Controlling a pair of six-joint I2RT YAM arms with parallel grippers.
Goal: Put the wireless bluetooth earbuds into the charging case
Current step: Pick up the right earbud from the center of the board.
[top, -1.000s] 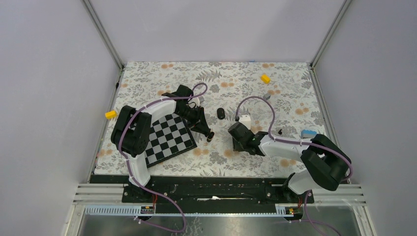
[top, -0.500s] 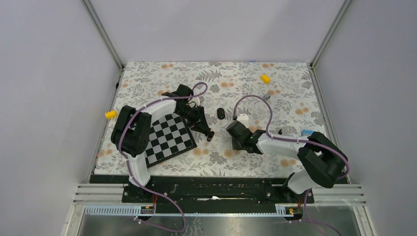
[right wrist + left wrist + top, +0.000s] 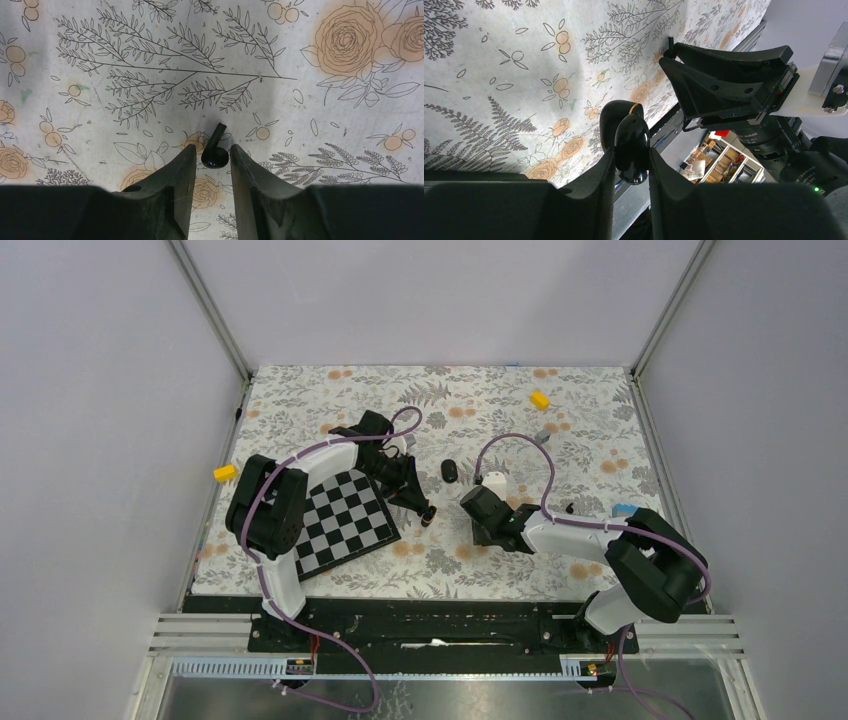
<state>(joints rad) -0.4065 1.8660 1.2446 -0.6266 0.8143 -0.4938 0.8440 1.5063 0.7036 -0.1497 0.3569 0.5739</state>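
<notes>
Pale grey walls (image 3: 430,300) enclose a table under a floral-printed cloth (image 3: 480,400). Neither bud appears to be seated yet. The left gripper (image 3: 630,156) is clamped on the small glossy black pebble-shaped charging case (image 3: 631,145), near the middle of the surface. Just beside it, the right gripper (image 3: 213,150) straddles one tiny black stemmed earbud (image 3: 215,157) lying on the cloth. Its jaws are narrow, but I cannot tell whether they pinch it. The second bud appears to lie on the cloth farther right. A black-and-white checkerboard (image 3: 345,520) lies by the left edge and a yellow block (image 3: 540,399) near the far right corner. Neither seems in the way.
</notes>
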